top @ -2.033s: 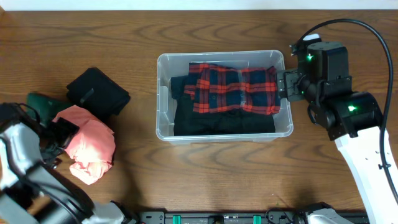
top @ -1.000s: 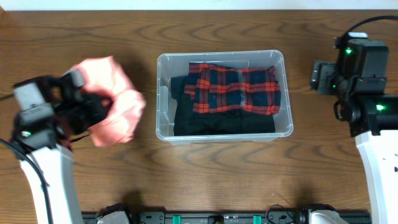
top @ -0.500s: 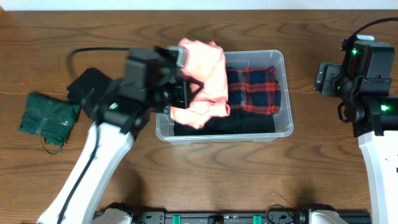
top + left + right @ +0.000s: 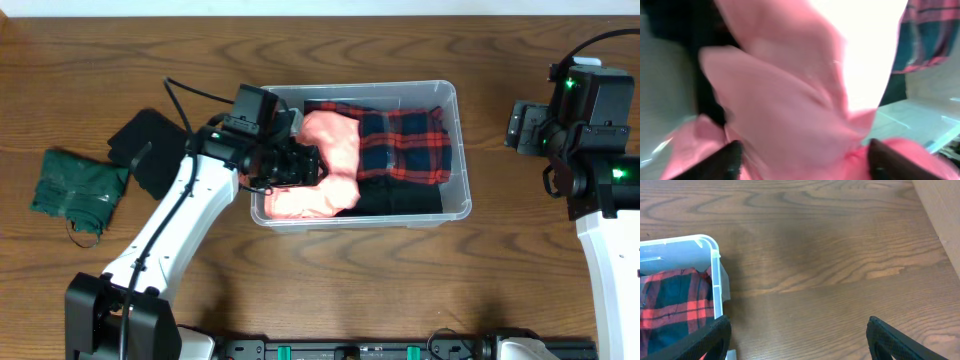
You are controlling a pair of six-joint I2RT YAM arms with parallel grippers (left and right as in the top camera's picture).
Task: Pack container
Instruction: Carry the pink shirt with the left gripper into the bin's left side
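The clear plastic container [image 4: 455, 100] stands mid-table and holds a red-and-black plaid shirt [image 4: 405, 145] on top of black clothing [image 4: 400, 198]. A pink garment [image 4: 330, 160] lies in its left half. My left gripper [image 4: 300, 165] is inside the container over the pink garment; in the left wrist view the gripper [image 4: 802, 165] has its fingers wide apart with pink cloth [image 4: 790, 100] filling the space between them. My right gripper [image 4: 515, 125] is open and empty over bare table right of the container; the right wrist view [image 4: 797, 345] shows the container's corner [image 4: 715, 255].
A folded black garment [image 4: 150, 150] and a dark green garment [image 4: 75, 185] lie on the table left of the container. The left arm reaches over the container's left wall.
My left arm carried the pink garment from the table's left side over the container and lowered it inside. My right gripper drew back from the container's right wall.
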